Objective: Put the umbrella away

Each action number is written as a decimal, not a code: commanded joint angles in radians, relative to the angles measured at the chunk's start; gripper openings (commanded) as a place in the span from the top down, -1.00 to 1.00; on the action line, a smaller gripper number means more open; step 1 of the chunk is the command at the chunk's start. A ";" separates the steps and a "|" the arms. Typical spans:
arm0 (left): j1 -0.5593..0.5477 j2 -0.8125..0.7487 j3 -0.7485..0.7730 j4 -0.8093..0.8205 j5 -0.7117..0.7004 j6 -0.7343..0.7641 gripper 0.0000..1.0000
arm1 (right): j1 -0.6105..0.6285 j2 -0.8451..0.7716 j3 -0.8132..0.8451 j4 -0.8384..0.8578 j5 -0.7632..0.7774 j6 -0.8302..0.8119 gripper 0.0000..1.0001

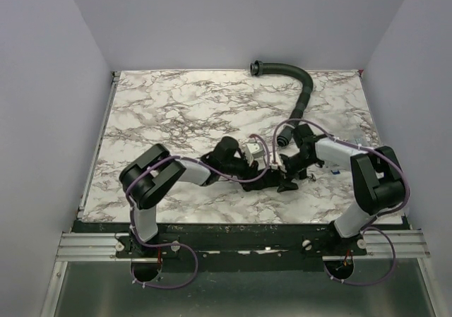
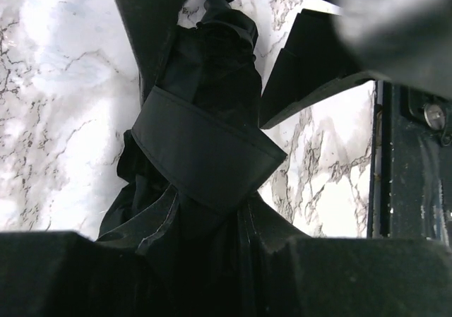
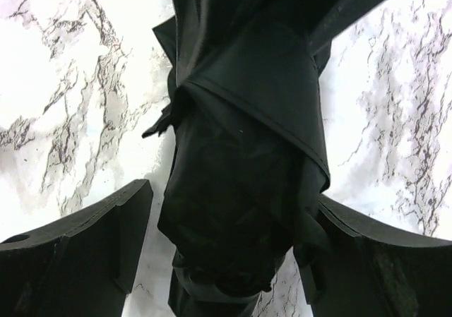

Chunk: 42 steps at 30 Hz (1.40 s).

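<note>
Pinching the umbrella (image 2: 212, 63) near its lower end, my left hand (image 2: 191, 250) has the folded black bundle wedged between its two fingers, with fabric filling the gap at the bottom of the left wrist view. A wide black strap (image 2: 205, 154) wraps around the bundle at a slant, mid-frame. The umbrella runs up the frame from there to my right hand's fingers (image 2: 311, 70), which stand on either side of its far end.

In the right wrist view my right hand (image 3: 233, 197) is spread. The bundle sits between its fingers, with a sliver of marble showing beside the lower-left finger, while the fabric brushes the lower-right one.

From above, the umbrella lies low on the marble counter (image 1: 176, 112), in the lower middle of the frame between both hands. A ribbed black hose (image 1: 300, 94) curves across the upper right, well apart from it.
</note>
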State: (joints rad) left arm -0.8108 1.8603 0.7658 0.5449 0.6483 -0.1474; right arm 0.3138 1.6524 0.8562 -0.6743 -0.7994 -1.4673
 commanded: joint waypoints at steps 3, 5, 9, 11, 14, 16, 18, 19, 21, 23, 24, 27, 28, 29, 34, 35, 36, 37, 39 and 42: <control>-0.004 0.170 -0.075 -0.373 0.030 -0.059 0.96 | 0.009 -0.058 -0.066 0.055 0.042 -0.079 -0.58; -0.003 0.178 -0.072 -0.375 0.038 -0.060 0.96 | 0.011 -0.064 -0.079 0.075 0.060 -0.071 -0.23; 0.007 0.168 -0.069 -0.360 0.048 -0.082 0.96 | 0.016 -0.061 -0.091 0.071 0.095 -0.080 0.42; 0.011 0.156 -0.059 -0.357 0.053 -0.092 0.95 | 0.019 -0.062 -0.100 0.071 0.109 -0.075 0.59; 0.021 0.134 -0.027 -0.363 0.054 -0.104 0.90 | 0.035 -0.059 -0.097 0.055 0.117 -0.025 0.78; 0.028 0.111 -0.005 -0.356 0.051 -0.110 0.82 | 0.051 -0.042 -0.076 0.023 0.122 0.035 0.82; 0.033 0.076 0.011 -0.338 0.030 -0.113 0.63 | 0.070 -0.017 -0.052 0.008 0.146 0.107 0.89; 0.033 0.055 0.014 -0.321 0.013 -0.115 0.49 | 0.074 0.002 -0.037 -0.004 0.156 0.141 0.89; 0.035 0.001 0.023 -0.297 -0.018 -0.108 0.24 | 0.076 0.040 -0.009 -0.041 0.161 0.181 0.90; 0.035 -0.061 0.020 -0.253 -0.040 -0.101 0.04 | 0.075 0.069 0.013 -0.062 0.162 0.220 0.91; 0.034 -0.087 0.016 -0.236 -0.054 -0.095 -0.04 | 0.075 0.076 0.020 -0.067 0.157 0.232 0.91; 0.035 -0.179 -0.013 -0.191 -0.109 -0.075 -0.21 | 0.076 0.072 0.013 -0.042 0.163 0.265 0.91; 0.035 -0.209 -0.030 -0.172 -0.129 -0.072 -0.27 | 0.076 0.071 0.012 -0.033 0.166 0.275 0.91; 0.035 -0.241 -0.052 -0.152 -0.144 -0.072 -0.30 | 0.076 0.074 0.014 -0.033 0.170 0.281 0.91; 0.035 -0.427 -0.206 -0.028 -0.260 -0.077 -0.50 | 0.077 0.098 0.030 -0.036 0.174 0.304 0.91; 0.037 -0.463 -0.244 0.010 -0.284 -0.087 -0.69 | 0.077 0.098 0.031 -0.034 0.175 0.305 0.91; 0.040 -0.503 -0.290 0.062 -0.299 -0.107 -0.95 | 0.079 0.100 0.030 -0.033 0.178 0.306 0.91; 0.052 -0.533 -0.330 0.112 -0.311 -0.141 -0.96 | 0.080 0.102 0.033 -0.032 0.179 0.305 0.91; 0.090 -0.575 -0.401 0.204 -0.326 -0.277 -0.97 | 0.084 0.108 0.035 -0.033 0.182 0.309 0.92; 0.154 -0.581 -0.452 0.299 -0.214 -0.377 -0.96 | 0.086 0.112 0.037 -0.028 0.185 0.315 0.92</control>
State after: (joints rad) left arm -0.7403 1.2991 0.3950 0.6216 0.4053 -0.3237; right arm 0.3824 1.6985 0.9195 -0.6910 -0.7433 -1.1805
